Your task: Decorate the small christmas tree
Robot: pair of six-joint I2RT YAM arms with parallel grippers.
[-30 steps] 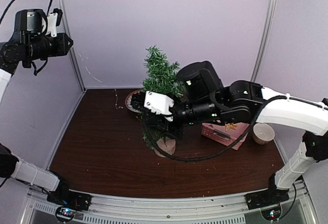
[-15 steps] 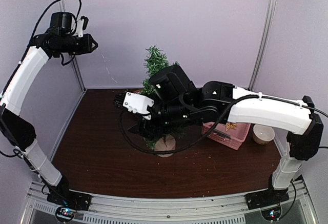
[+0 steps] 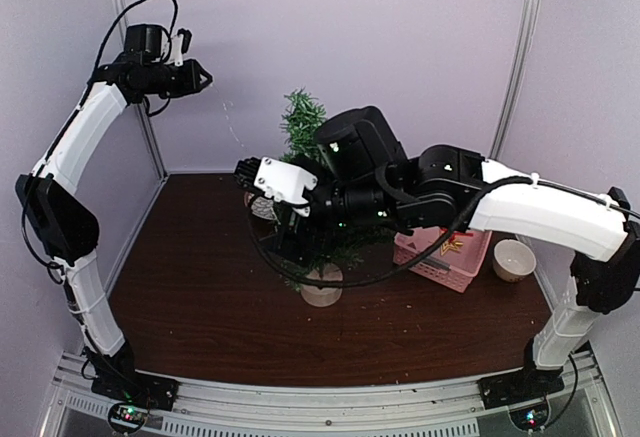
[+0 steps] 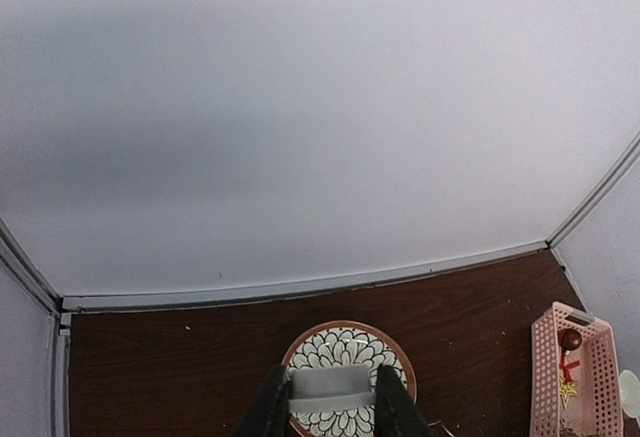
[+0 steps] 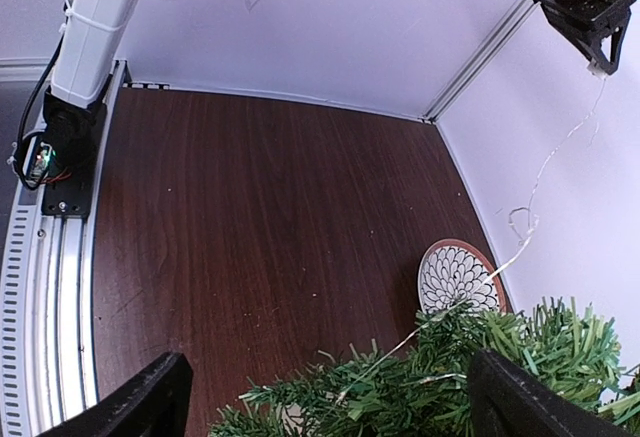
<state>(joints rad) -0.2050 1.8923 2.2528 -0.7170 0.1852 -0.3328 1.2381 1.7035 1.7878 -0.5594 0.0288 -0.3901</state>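
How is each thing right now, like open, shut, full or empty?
left gripper: up high, shut on grey block.
thin wire: hangs from left gripper to small christmas tree.
small christmas tree: upright, thin wire in branches.
right gripper: open, over tree.
pink basket: holds ornaments.
plate: nothing seen on it.
cup: upright.

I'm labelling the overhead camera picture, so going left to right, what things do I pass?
Left tool → small christmas tree → pink basket → cup.
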